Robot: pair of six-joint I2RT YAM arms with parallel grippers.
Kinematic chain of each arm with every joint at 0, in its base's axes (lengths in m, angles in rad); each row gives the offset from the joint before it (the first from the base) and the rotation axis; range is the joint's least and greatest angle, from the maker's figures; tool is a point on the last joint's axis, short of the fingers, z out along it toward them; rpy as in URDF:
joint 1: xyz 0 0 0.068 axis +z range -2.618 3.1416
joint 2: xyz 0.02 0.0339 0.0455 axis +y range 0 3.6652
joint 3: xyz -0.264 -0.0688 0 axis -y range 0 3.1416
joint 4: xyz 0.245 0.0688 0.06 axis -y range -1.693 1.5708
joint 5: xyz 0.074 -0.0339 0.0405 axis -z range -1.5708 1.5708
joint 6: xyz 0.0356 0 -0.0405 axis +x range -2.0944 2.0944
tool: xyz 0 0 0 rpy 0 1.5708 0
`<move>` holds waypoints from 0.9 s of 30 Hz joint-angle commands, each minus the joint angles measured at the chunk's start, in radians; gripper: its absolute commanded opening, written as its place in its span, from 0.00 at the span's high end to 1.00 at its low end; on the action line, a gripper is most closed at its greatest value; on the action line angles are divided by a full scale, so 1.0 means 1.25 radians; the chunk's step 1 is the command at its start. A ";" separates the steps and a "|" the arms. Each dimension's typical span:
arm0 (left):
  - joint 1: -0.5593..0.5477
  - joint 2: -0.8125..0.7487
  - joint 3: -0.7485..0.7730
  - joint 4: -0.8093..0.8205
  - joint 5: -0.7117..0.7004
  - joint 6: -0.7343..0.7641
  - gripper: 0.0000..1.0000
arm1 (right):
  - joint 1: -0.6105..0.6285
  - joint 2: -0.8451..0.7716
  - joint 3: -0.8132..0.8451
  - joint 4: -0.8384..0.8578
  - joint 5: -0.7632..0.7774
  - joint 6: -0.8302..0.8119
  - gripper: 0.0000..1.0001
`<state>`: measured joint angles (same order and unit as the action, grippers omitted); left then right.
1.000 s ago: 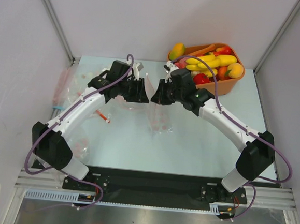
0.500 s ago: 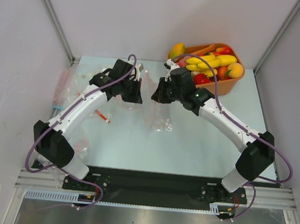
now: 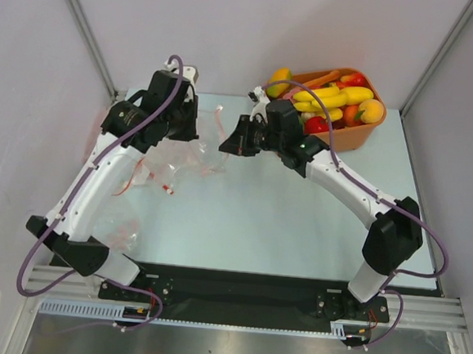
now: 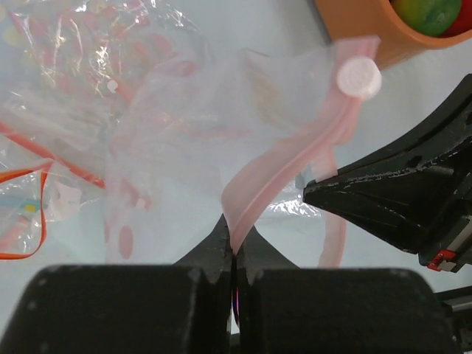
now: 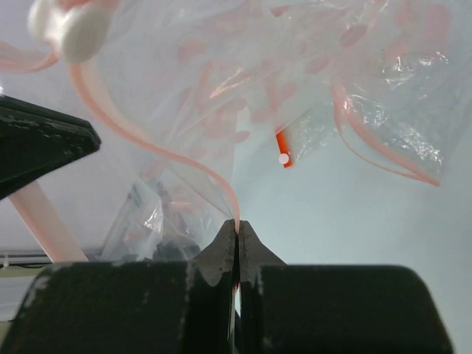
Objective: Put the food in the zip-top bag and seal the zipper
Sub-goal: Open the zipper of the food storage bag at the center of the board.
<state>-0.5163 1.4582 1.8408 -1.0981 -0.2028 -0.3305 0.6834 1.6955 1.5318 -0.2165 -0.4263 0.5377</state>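
The zip-top bag (image 3: 196, 153), clear with pink dots, hangs lifted between my two grippers at the back left of the table. My left gripper (image 3: 186, 130) is shut on its pale pink zipper (image 4: 280, 173), which rises from the jaws (image 4: 233, 249) to a white slider (image 4: 359, 76). My right gripper (image 3: 227, 144) is shut on the bag's thin pink edge (image 5: 237, 220); the bag (image 5: 251, 81) spreads above it. The food (image 3: 333, 98), bananas, strawberries and other pieces, lies in the orange tub (image 3: 363, 136) at the back right. No food shows in the bag.
Other clear bags lie at the left (image 3: 100, 138) and front left (image 3: 122, 229), one with an orange-red strip (image 3: 160, 185). The tub's rim (image 4: 361, 33) is close behind the bag. White walls and frame posts ring the table.
Both grippers rose and moved back and left with the bag, which already hung lifted; the left arm swung furthest left, and the bag's mouth now stretches between them.
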 commanded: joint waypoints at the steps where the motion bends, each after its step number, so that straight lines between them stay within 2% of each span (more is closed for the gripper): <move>1: -0.009 0.072 -0.004 -0.020 0.045 0.020 1.00 | -0.028 0.007 -0.045 0.074 -0.054 0.063 1.00; 3: -0.009 0.092 -0.023 0.006 0.114 0.019 1.00 | -0.042 0.005 -0.071 0.066 -0.026 0.071 1.00; 9: -0.010 0.139 -0.131 0.135 0.195 -0.001 1.00 | -0.088 -0.006 -0.134 -0.026 0.069 0.046 0.96; 14: -0.014 0.177 -0.187 0.195 0.264 -0.018 1.00 | -0.093 -0.004 -0.136 -0.087 0.124 -0.004 0.84; 18: -0.016 0.193 -0.139 0.177 0.267 -0.019 1.00 | -0.093 -0.002 -0.110 -0.156 0.225 -0.042 0.78; 21: -0.016 0.223 -0.053 0.080 0.253 -0.013 1.00 | -0.098 0.002 -0.104 -0.188 0.269 -0.061 0.71; 24: -0.016 0.234 0.015 0.035 0.268 -0.013 1.00 | -0.105 0.005 -0.111 -0.177 0.248 -0.063 0.69; 26: -0.016 0.229 0.029 0.019 0.270 -0.014 1.00 | -0.105 0.007 -0.117 -0.155 0.212 -0.067 0.62; 27: -0.018 0.228 0.031 0.019 0.273 -0.013 0.99 | -0.106 0.005 -0.121 -0.122 0.188 -0.068 0.55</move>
<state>-0.5301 1.7565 1.8248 -1.0222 0.1120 -0.3397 0.5564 1.6985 1.3563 -0.4141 -0.1577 0.4850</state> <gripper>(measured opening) 0.009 0.406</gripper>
